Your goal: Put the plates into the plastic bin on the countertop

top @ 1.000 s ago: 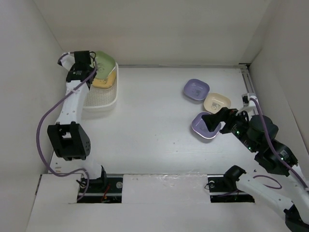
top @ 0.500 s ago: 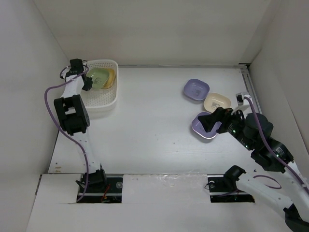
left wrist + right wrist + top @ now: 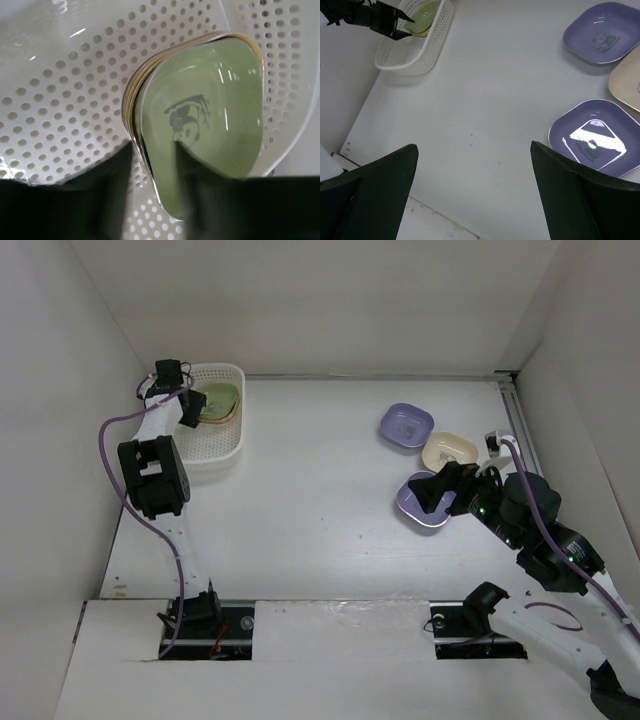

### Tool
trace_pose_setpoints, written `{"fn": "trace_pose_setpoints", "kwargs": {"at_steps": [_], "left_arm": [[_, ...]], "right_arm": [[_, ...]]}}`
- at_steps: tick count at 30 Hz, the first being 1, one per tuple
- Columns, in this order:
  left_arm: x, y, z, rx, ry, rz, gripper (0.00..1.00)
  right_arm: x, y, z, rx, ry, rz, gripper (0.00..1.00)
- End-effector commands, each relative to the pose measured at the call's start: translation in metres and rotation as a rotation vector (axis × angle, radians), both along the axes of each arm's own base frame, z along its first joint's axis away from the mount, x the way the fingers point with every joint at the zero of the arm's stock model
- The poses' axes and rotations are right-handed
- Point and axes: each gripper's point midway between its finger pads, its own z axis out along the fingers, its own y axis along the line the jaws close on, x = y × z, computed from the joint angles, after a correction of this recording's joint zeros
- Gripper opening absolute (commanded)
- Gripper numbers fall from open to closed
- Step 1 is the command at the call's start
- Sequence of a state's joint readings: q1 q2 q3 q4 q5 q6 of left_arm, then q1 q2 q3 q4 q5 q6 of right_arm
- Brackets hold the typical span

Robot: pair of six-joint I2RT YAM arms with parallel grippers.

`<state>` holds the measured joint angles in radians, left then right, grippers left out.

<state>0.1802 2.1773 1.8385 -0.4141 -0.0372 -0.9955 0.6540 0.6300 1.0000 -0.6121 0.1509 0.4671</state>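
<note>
The white plastic bin (image 3: 212,440) stands at the far left of the countertop (image 3: 310,490). A light green plate (image 3: 214,402) lies in it on top of yellow-rimmed plates (image 3: 131,100), leaning on the mesh wall. My left gripper (image 3: 186,406) reaches into the bin. Its jaws are slightly parted astride the green plate (image 3: 210,110) rim, with a gap showing beside the left finger (image 3: 112,190). My right gripper (image 3: 441,489) hovers wide open over a lavender plate (image 3: 425,504). A second lavender plate (image 3: 406,426) and a cream plate (image 3: 449,451) lie just beyond.
White walls close in the countertop on the left, back and right. A metal rail (image 3: 515,415) runs along the right wall near the cream plate. In the right wrist view the bin (image 3: 415,42) sits far left and the lavender plate (image 3: 595,137) sits by the right finger.
The left arm has lowered the green plate into the bin onto the stack, and its jaws have started to part. The right gripper has edged slightly over the lavender plate.
</note>
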Motion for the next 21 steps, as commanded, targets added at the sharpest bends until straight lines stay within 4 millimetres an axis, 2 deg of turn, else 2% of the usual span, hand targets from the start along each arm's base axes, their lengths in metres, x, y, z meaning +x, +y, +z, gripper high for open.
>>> {"fn": "trace_pose_setpoints", "kwargs": {"at_steps": [1, 3, 4, 5, 6, 7, 8, 9, 10, 12, 13, 15, 16, 17, 18, 19, 20, 21], "left_arm": [[0.010, -0.010, 0.044, -0.003, -0.098, -0.008, 0.45], [0.004, -0.011, 0.052, -0.002, -0.101, -0.008, 0.64], [0.000, -0.012, 0.057, -0.007, -0.107, -0.001, 0.78], [-0.006, -0.011, 0.064, 0.002, -0.112, 0.006, 0.79], [-0.017, -0.011, 0.084, 0.021, -0.147, 0.004, 0.82], [-0.022, -0.014, 0.096, 0.038, -0.169, 0.007, 0.93], [-0.028, -0.010, 0.110, 0.068, -0.202, 0.017, 1.00], [-0.042, -0.020, 0.131, 0.106, -0.245, -0.019, 1.00], [-0.041, -0.041, 0.148, 0.128, -0.310, -0.076, 1.00], [-0.049, -0.076, 0.166, 0.191, -0.359, -0.183, 1.00], [-0.060, -0.127, 0.171, 0.228, -0.370, -0.319, 1.00], [-0.072, -0.190, 0.169, 0.265, -0.389, -0.488, 1.00], [-0.089, -0.254, 0.163, 0.260, -0.403, -0.635, 1.00], [-0.099, -0.286, 0.152, 0.258, -0.402, -0.729, 1.00], [-0.108, -0.314, 0.145, 0.258, -0.406, -0.804, 1.00], [-0.120, -0.344, 0.136, 0.226, -0.407, -0.904, 1.00], [-0.126, -0.367, 0.115, 0.218, -0.377, -0.971, 1.00], [-0.147, -0.406, 0.111, 0.197, -0.388, -1.058, 1.00]], "right_arm": [[0.007, -0.002, 0.018, 0.021, -0.070, -0.021, 1.00], [0.006, -0.002, 0.015, 0.014, -0.061, -0.021, 1.00], [0.006, -0.002, 0.015, 0.014, -0.061, -0.021, 1.00], [0.007, -0.004, 0.015, 0.013, -0.062, -0.030, 1.00], [0.007, -0.004, 0.015, 0.013, -0.062, -0.030, 1.00], [0.007, -0.004, 0.015, 0.013, -0.062, -0.030, 1.00], [0.007, -0.004, 0.015, 0.013, -0.062, -0.030, 1.00], [0.007, -0.004, 0.020, 0.019, -0.071, -0.030, 1.00], [0.009, -0.005, 0.017, 0.003, -0.068, -0.037, 1.00], [0.010, -0.010, 0.024, 0.004, -0.078, -0.063, 1.00], [0.011, -0.012, 0.027, -0.001, -0.076, -0.075, 1.00], [0.012, -0.021, 0.031, -0.012, -0.077, -0.121, 1.00], [0.011, -0.029, 0.041, -0.006, -0.093, -0.150, 1.00], [0.008, -0.037, 0.048, 0.013, -0.096, -0.186, 1.00], [0.005, -0.044, 0.045, 0.012, -0.062, -0.218, 1.00], [0.001, -0.058, 0.062, 0.032, -0.081, -0.273, 1.00], [-0.002, -0.066, 0.066, 0.034, -0.075, -0.303, 1.00], [-0.004, -0.070, 0.067, 0.040, -0.059, -0.330, 1.00]]}}
